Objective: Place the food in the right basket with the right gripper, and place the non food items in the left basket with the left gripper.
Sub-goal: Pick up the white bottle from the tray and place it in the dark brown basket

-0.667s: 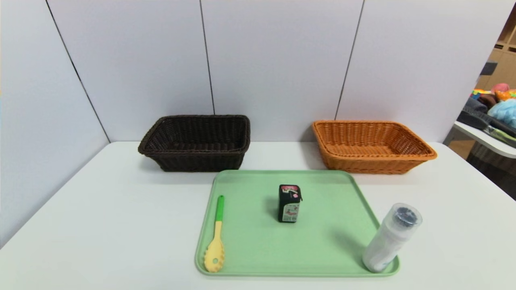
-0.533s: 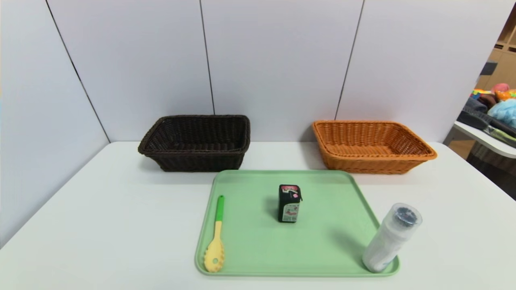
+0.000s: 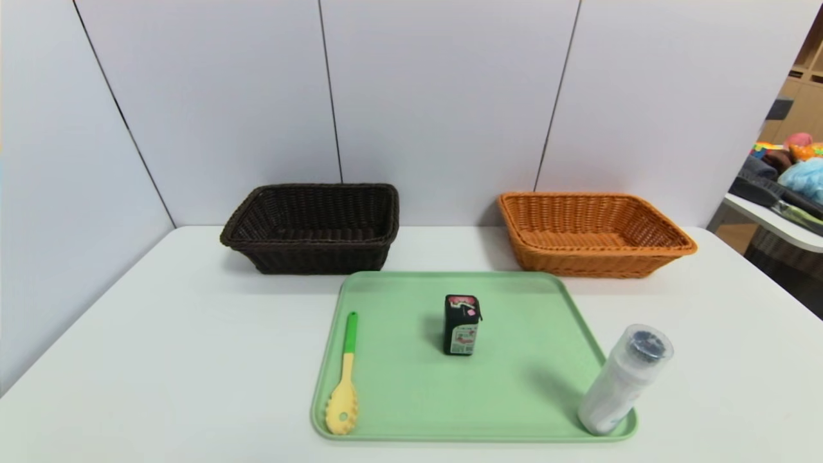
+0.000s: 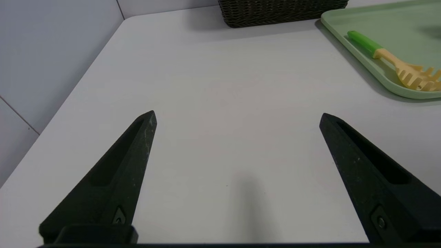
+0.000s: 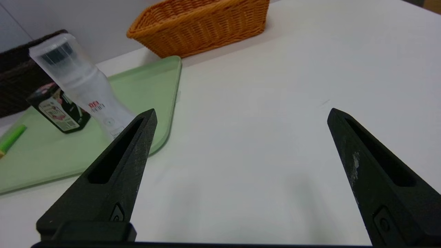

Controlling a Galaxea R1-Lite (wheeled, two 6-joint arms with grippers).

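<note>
Spoon (image 3: pixel 345 379) on tray (image 3: pixel 411 440), L side, long axis fore-aft; lies to R of L gripper (image 4: pixel 237 115), fingers spread, nearer arm. Carton (image 3: pixel 461 325) mid-tray, bottle (image 3: pixel 622 382) R corner, L of R gripper (image 5: pixel 243 110), fingers spread. Count: 1 spoon, 1 carton, 1 bottle, 2 grippers, 1 tray.

A green tray (image 3: pixel 514 399) with rounded corners and a raised rim lies flat on a white bench (image 3: pixel 161 360). White wall panels (image 3: pixel 443 96) stand upright behind the bench and along its left side. Thin dark seams (image 3: pixel 331 96) divide the panels. At the far right, beyond the bench, a separate white side table (image 3: pixel 778 222) is partly in view. It carries a light-blue fluffy item (image 3: pixel 804 180), a pink item (image 3: pixel 798 139), an orange item (image 3: pixel 802 153) and dark items (image 3: pixel 752 191) that cannot be identified. A wooden cabinet (image 3: pixel 797 106) stands behind the side table.
</note>
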